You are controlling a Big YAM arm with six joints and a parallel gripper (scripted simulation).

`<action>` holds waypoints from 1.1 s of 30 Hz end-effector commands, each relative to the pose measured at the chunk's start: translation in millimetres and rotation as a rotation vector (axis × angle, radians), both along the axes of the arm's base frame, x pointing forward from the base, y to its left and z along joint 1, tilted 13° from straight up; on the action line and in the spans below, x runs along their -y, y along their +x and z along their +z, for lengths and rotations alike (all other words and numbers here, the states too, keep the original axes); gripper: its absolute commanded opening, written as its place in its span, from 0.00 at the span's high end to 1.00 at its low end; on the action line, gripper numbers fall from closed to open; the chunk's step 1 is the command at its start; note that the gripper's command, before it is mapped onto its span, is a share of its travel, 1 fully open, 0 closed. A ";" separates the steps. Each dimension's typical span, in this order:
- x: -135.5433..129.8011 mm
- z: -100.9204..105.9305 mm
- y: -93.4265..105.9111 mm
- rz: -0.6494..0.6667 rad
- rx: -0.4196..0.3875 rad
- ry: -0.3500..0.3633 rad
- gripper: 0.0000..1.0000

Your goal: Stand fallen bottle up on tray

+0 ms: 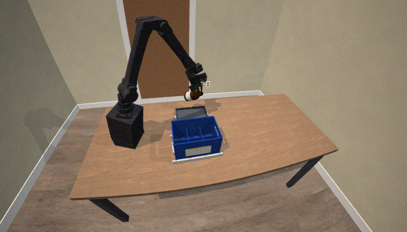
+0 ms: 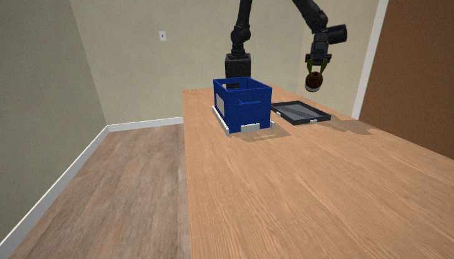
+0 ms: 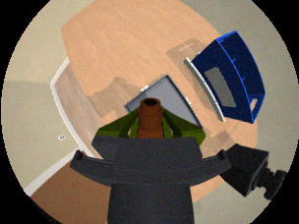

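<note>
The brown bottle with a white label hangs in the air. It lies close to horizontal, its neck end a little higher, with the neck pointing right in the top view. My gripper is shut on the bottle, its green fingers on either side near the neck. The dark grey tray is on the table below the bottle, with nothing on it. The blue crate stands next to the tray. In the wrist view the fingers partly hide the tray.
The crate has inner dividers and open compartments. White strips lie along the crate's foot. Small white pieces sit against the tray's outside. The arm's black base stands on the table, left of the crate in the top view.
</note>
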State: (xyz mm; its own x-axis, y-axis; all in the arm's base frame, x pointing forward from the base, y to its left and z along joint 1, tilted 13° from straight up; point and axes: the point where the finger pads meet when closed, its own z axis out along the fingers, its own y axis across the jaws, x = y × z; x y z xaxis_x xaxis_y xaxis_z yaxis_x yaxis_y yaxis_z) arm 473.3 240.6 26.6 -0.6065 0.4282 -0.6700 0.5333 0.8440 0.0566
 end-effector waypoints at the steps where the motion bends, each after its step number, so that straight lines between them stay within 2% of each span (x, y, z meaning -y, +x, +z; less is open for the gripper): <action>1: -16.3 26.4 6.6 0.013 0.067 0.043 1.00; 7: -18.6 29.2 9.2 0.015 0.085 0.036 1.00; 9: -14.3 23.4 4.1 0.017 0.081 0.019 1.00; 13: -18.5 28.6 8.7 0.019 0.112 0.012 1.00; 18: -13.9 9.2 2.8 0.017 0.111 -0.034 1.00; 23: -14.2 15.7 2.7 0.015 0.138 -0.036 1.00; 24: -25.6 36.7 15.5 0.010 0.183 -0.004 1.00; 29: -12.4 9.1 -0.1 0.013 0.156 -0.063 1.00; 33: -17.4 22.6 5.1 0.007 0.191 -0.048 1.00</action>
State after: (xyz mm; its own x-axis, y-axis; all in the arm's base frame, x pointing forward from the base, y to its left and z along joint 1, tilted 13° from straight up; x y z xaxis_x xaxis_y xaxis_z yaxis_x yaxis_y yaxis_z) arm 472.0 241.2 30.4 -0.5038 0.3750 -0.7782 0.5329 0.8440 0.0617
